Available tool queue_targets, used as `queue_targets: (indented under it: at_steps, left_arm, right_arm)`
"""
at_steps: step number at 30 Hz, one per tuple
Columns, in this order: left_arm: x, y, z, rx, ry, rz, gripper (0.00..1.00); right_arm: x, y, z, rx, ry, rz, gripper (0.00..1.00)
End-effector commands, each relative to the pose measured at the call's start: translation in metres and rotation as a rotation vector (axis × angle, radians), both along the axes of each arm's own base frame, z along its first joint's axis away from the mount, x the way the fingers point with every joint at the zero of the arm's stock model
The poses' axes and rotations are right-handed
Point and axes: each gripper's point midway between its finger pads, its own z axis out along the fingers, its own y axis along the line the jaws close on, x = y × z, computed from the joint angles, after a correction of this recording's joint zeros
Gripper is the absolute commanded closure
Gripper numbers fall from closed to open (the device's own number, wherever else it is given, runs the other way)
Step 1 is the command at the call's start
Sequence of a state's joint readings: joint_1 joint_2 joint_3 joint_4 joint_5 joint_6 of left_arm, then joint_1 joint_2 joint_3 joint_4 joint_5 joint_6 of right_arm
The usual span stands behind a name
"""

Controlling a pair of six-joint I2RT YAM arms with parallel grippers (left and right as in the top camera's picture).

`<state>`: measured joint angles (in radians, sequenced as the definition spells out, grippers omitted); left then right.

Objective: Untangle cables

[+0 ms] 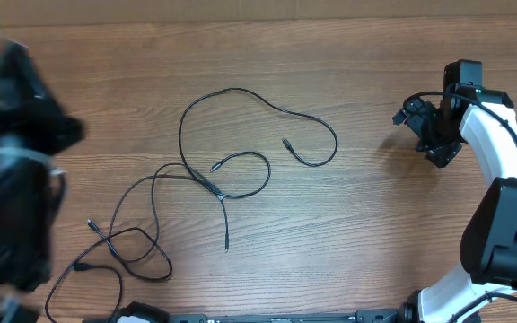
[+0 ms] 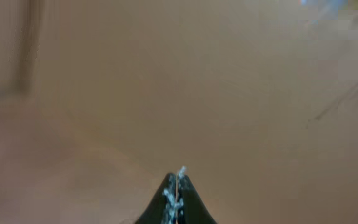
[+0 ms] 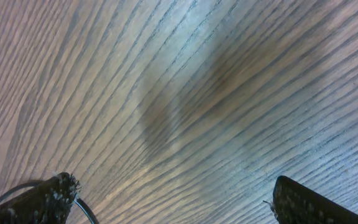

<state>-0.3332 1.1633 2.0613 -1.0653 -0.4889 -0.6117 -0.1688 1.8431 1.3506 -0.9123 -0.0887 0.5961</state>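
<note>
Thin black cables (image 1: 232, 175) lie tangled on the wooden table (image 1: 375, 63). One long strand (image 1: 312, 119) arcs to the right and ends in a small plug (image 1: 286, 142). Another loops in the middle, and more strands (image 1: 128, 251) cross at the lower left. My left arm (image 1: 12, 152) is a dark blur at the left edge. My left gripper (image 2: 178, 179) is shut with nothing in it, over a blurred tan surface. My right gripper (image 1: 418, 136) stands open to the right of the cables, apart from them. In the right wrist view, the right gripper (image 3: 173, 200) hangs over bare wood.
The right arm's white links (image 1: 501, 170) run down the right edge. Arm bases (image 1: 276, 318) sit along the front edge. A thin dark cord (image 3: 87, 212) shows beside one right finger (image 3: 58, 194); I cannot tell what it belongs to.
</note>
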Motion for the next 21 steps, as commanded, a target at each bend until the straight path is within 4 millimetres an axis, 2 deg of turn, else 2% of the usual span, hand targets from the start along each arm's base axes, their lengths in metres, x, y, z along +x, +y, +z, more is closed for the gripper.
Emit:
queue_targets:
  at_steps: [1,4,7,8,9,10,12,16,21]
  left_arm:
    - [0.019,-0.008,-0.068,-0.027,0.267,0.030,0.96]
    - [0.017,-0.005,-0.132,-0.088,0.518,0.134,0.93]
    - [0.007,-0.001,-0.187,-0.139,0.746,0.284,0.80]
    - [0.010,-0.002,-0.200,-0.121,0.794,0.300,0.74]
    - [0.013,-0.007,-0.215,-0.099,0.854,0.287,0.55]
    - [0.015,-0.010,-0.233,-0.083,0.917,0.290,0.52]
    - [0.015,-0.012,-0.260,-0.076,1.001,0.333,0.50]
    - [0.008,0.000,-0.310,-0.102,1.089,0.548,0.36]
    - [-0.014,0.016,-0.351,-0.173,1.121,0.803,0.24]
  right_arm:
    - [0.000,-0.003,0.002,-0.013,-0.007,-0.006,0.00]
    - [0.000,-0.003,0.002,-0.014,-0.007,-0.006,0.00]
    - [0.000,-0.003,0.002,-0.013,-0.007,-0.006,0.00]
    - [0.000,-0.003,0.002,-0.013,-0.007,-0.006,0.00]
    - [0.000,-0.003,0.002,-0.013,-0.007,-0.006,0.00]
    - [0.000,-0.003,0.002,-0.014,-0.007,-0.006,0.00]
    - [0.000,-0.003,0.002,-0.013,-0.007,-0.006,0.00]
    - [0.000,-0.003,0.002,-0.014,-0.007,-0.006,0.00]
    - [0.000,-0.003,0.002,-0.013,-0.007,-0.006,0.00]
